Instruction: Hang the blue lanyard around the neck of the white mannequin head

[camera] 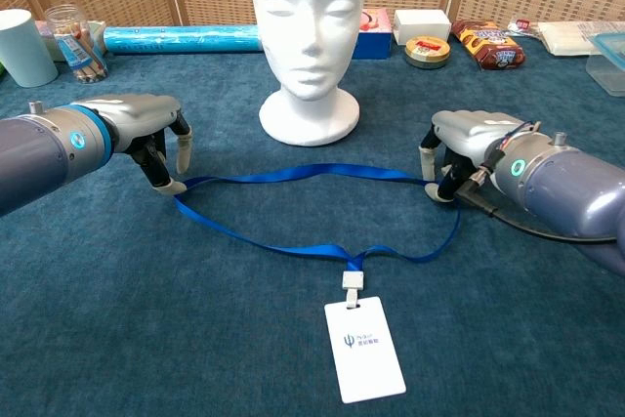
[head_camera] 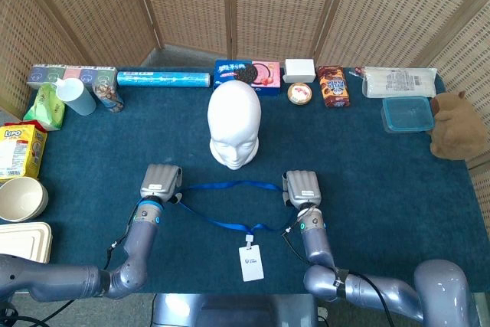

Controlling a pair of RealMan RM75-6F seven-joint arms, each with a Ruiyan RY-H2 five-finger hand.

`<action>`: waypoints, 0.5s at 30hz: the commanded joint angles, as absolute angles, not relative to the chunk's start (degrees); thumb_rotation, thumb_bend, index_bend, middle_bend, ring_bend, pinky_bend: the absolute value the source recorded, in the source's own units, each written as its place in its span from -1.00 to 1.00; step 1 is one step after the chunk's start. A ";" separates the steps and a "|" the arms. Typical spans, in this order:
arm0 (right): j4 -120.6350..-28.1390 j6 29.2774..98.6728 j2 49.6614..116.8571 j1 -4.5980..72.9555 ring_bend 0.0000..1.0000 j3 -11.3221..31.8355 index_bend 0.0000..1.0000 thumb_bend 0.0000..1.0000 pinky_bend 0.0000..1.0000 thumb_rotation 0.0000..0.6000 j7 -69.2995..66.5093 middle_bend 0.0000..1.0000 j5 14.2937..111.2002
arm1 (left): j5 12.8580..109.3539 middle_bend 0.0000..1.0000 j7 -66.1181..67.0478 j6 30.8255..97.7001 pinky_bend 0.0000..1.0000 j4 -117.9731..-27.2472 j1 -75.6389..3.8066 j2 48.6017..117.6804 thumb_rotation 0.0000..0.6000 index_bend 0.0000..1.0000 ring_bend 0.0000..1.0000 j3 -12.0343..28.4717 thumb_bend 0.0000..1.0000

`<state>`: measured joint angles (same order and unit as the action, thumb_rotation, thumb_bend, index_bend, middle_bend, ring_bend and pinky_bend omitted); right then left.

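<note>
The white mannequin head [head_camera: 234, 124] [camera: 308, 26] stands upright at the middle of the blue table, facing me. In front of it the blue lanyard [head_camera: 230, 186] [camera: 293, 175] lies as a flat loop on the cloth. Its white badge [head_camera: 250, 263] [camera: 364, 349] rests nearer the front edge. My left hand [head_camera: 160, 183] [camera: 137, 124] pinches the loop's left end with its fingertips down on the cloth. My right hand [head_camera: 302, 188] [camera: 469, 139] pinches the right end in the same way. Both hands are in front of the head's base, one on each side.
Along the back edge stand a blue roll [head_camera: 163, 80], a cookie box [head_camera: 246, 76], a white box [head_camera: 299, 70], a round tin [head_camera: 299, 93] and a snack pack [head_camera: 334, 86]. A blue-lidded container [head_camera: 406, 113] and brown plush [head_camera: 457, 124] sit right; a cup [head_camera: 75, 97] and bowl [head_camera: 21, 198] left.
</note>
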<state>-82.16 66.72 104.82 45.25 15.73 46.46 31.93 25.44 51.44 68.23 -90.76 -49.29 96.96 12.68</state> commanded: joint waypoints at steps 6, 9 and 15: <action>-82.15 66.58 104.74 45.29 1.00 15.75 0.23 0.00 1.00 1.00 46.41 0.94 31.64 | 24.18 0.95 51.67 67.13 1.00 -90.07 -50.16 96.89 0.93 0.05 1.00 13.18 -0.40; -82.21 66.45 104.63 45.26 1.00 15.76 0.23 0.00 1.00 1.00 46.35 0.94 31.38 | 23.41 0.94 52.08 66.53 1.00 -89.57 -50.71 96.91 0.92 0.05 1.00 13.28 -0.39; -82.00 66.33 104.63 45.28 1.00 15.63 0.23 0.00 1.00 1.00 46.35 0.94 31.15 | 22.24 0.94 52.29 65.51 1.00 -88.50 -51.43 97.29 0.89 0.05 1.00 13.24 -0.40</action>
<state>-82.01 66.34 104.63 45.28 15.63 46.36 31.16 22.34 52.24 65.63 -88.61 -51.35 97.22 13.29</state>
